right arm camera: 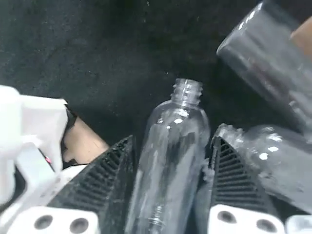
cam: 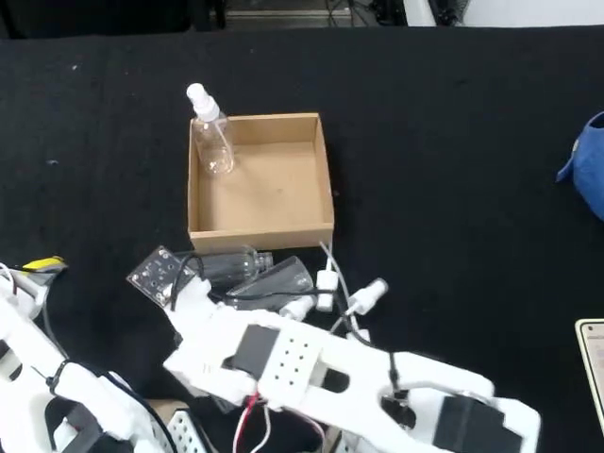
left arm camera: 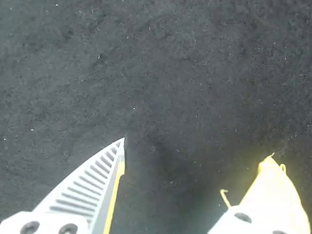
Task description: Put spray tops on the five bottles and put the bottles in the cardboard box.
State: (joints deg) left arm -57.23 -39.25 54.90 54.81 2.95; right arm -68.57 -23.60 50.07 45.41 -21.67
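Observation:
The cardboard box [cam: 293, 223] stands open mid-table. One clear bottle with a white spray top [cam: 211, 132] leans in its far left corner. Two uncapped bottles [cam: 231, 264] lie just in front of the box, with loose spray tops [cam: 366, 296] beside them. My right gripper [right arm camera: 173, 161] is part open around an uncapped clear bottle [right arm camera: 170, 146], whose threaded neck points away from the wrist. Two more bottles [right arm camera: 265, 58] lie beside it. My right arm [cam: 283, 363] stretches across the front of the table. My left gripper [left arm camera: 195, 153] is open over bare black cloth, near the front left edge [cam: 40, 268].
A blue object [cam: 590, 175] sits at the right edge and a pale flat item [cam: 593, 354] below it. The black table [cam: 453, 142] has free room to the right of and behind the box. A small tan piece [right arm camera: 83, 144] lies by the right gripper.

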